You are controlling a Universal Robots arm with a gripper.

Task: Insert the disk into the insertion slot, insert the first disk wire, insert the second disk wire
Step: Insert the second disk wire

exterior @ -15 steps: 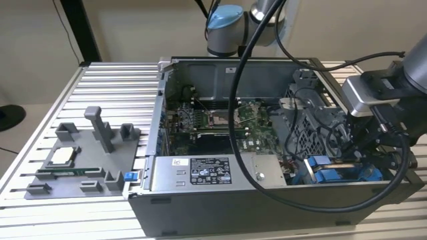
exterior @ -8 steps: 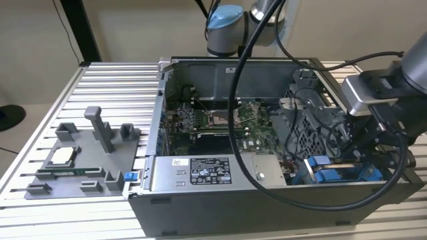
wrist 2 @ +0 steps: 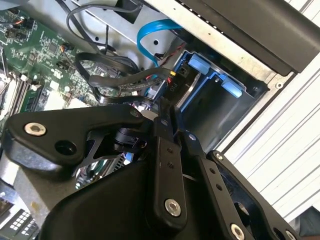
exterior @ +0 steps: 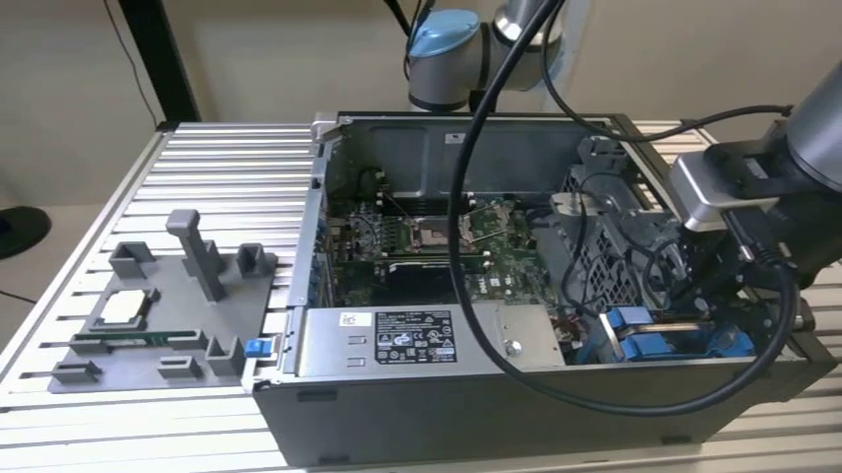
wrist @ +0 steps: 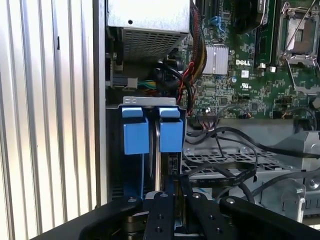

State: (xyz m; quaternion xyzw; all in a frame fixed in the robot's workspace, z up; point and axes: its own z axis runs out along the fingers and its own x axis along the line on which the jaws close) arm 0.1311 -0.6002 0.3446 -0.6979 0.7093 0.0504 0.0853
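Black linkage bars of my gripper [wrist: 172, 187] are sitting closest to the lens in both wrist views, and its two fingers are standing pressed close together, clenched at the connector end of a black cable, as far as I am seeing. I am not holding the disk, and my fingers are standing beside the insertion slot [wrist: 114, 150]. Two blue tabs [wrist: 135, 135] of the slot are showing just beside my fingers in the first wrist view. In the second wrist view the gripper [wrist 2: 167, 102] is reaching down to the same bay, and a light blue cable [wrist 2: 150, 31] is curving above it, near black wires [wrist 2: 117, 80]. In the exterior view the arm is hanging over the corner of the grey computer case [exterior: 526, 414] at the exterior view's right, where the blue parts are showing. The green motherboard [exterior: 435, 236] is lying further inside, and a grey power-supply box [exterior: 408, 340] is sitting beside the bay. On the exterior view's left a grey fixture tray [exterior: 158, 325] is resting on the ribbed metal table [exterior: 224, 158].
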